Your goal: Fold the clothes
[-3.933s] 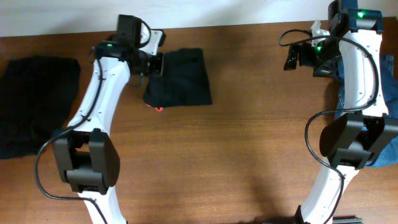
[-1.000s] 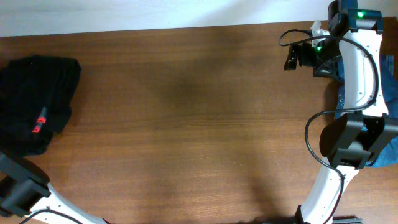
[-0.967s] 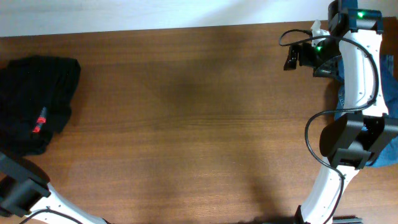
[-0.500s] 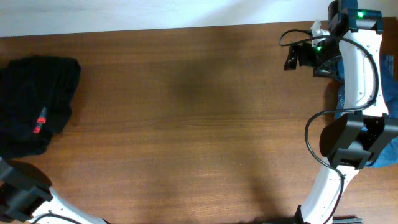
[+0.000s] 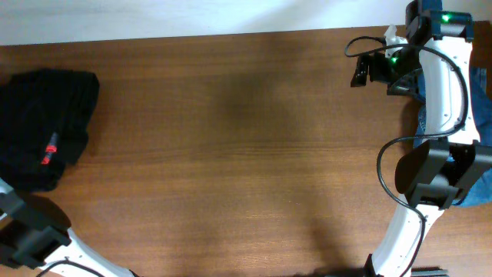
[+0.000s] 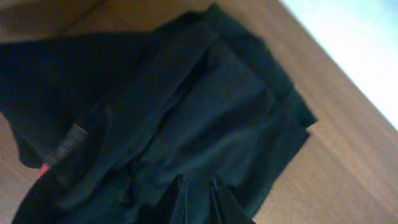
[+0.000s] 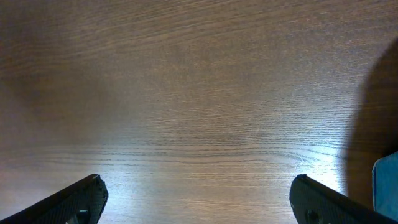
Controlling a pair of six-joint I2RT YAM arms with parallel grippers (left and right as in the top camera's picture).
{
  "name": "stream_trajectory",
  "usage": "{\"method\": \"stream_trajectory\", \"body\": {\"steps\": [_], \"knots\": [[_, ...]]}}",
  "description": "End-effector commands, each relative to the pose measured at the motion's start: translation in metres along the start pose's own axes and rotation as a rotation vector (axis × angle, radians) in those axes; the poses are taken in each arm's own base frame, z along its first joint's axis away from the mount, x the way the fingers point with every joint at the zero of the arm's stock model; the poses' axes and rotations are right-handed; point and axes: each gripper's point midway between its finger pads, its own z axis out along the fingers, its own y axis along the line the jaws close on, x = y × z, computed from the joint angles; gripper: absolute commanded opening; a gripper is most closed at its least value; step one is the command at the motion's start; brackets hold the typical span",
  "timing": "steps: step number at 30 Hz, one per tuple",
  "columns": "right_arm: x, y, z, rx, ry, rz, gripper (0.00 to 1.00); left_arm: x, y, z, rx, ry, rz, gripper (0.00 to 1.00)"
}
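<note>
— Where are the trousers (image 5: pixel 46 123)?

— Bunched in a dark heap at the left end of the table (image 5: pixel 231 154), right up to its edge. A bit of the red stripe (image 5: pixel 51 150) shows among the folds.

— And the left gripper (image 6: pixel 198 205)?

— From above I can't see it, only part of the left arm (image 5: pixel 31 231) at the near left corner. Its own camera looks down on creased black cloth, with a small grey and red patch off to one side. The two fingers (image 6: pixel 180 202) sit close together at the bottom of that view (black on black, mind you), so I can't tell whether they are fully closed or have cloth between them.

— The right gripper (image 5: pixel 361 71)?

— Near the far edge on the right side, well apart from the trousers. Its fingers (image 7: pixel 81 199) stand wide apart over bare wood, holding nothing.

— What's the blue over there?

— Denim (image 5: pixel 483 115), lying at the right edge beneath that arm. The right wrist camera catches just a corner of it.
</note>
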Motion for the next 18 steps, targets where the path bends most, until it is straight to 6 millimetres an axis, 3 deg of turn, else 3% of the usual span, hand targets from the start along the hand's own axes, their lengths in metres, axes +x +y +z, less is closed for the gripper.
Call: {"method": "stream_trajectory", "body": {"steps": [1,6,11,18], "knots": [[-0.003,0.002,-0.015,0.005,-0.042,-0.004,0.99,0.010,0.026,0.027,-0.093,0.050,0.003,0.11],[-0.003,0.002,-0.015,0.005,-0.042,-0.004,0.99,0.016,0.047,0.044,-0.159,0.083,-0.012,0.11],[-0.003,0.002,-0.015,0.005,-0.042,-0.004,0.99,0.038,0.059,0.071,-0.194,0.164,-0.019,0.10],[-0.003,0.002,-0.015,0.005,-0.042,-0.004,0.99,0.065,0.092,0.100,-0.264,0.270,-0.107,0.05]]}}
